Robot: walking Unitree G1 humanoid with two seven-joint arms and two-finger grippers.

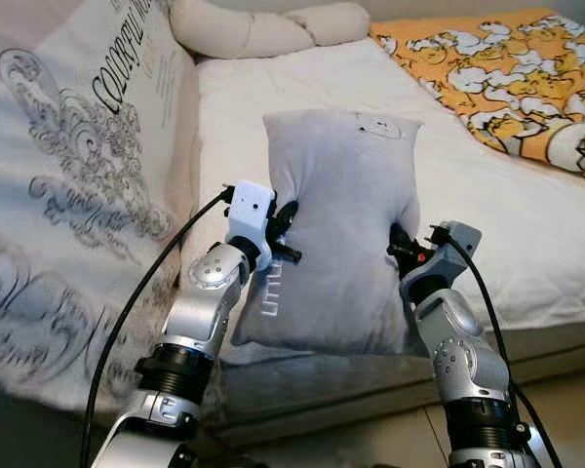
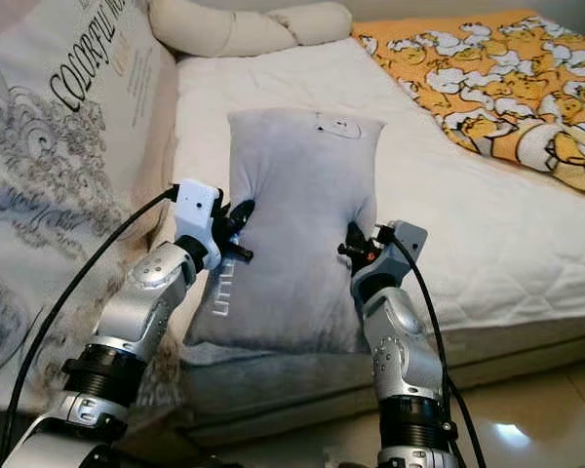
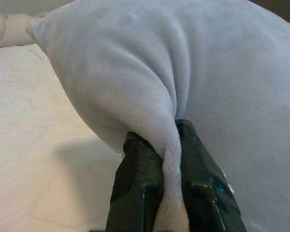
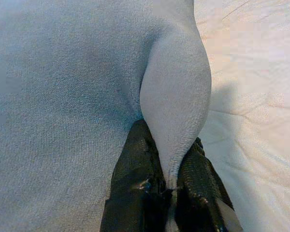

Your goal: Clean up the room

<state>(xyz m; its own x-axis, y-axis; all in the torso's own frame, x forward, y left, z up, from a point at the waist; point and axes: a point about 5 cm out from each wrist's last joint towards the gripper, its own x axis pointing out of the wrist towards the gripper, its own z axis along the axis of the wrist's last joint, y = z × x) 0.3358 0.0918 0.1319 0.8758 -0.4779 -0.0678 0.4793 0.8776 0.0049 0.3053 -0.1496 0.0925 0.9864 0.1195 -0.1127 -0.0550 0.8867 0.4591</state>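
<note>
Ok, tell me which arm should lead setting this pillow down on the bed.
Neither alone, probably: left gripper and right gripper each pinch a side edge of the grey pillow, held over the mattress.

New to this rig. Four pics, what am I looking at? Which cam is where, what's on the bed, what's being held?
It is a walking humanoid robot with two silver arms, each ending in a pincer of two black fingers. The two wide pictures come from a stereo camera on its head, looking down at a bed with a white mattress cover. The two close-ups come from cameras on the wrists, looking along the fingers.

On the bed lie a long cream bolster, an orange cartoon-print blanket and a printed white-and-grey cover on the robot's left.

Both pincers grip a grey pillow: the left pincer pinches one side edge, the right pincer the other. The wrist views show fabric squeezed between the fingers.
</note>
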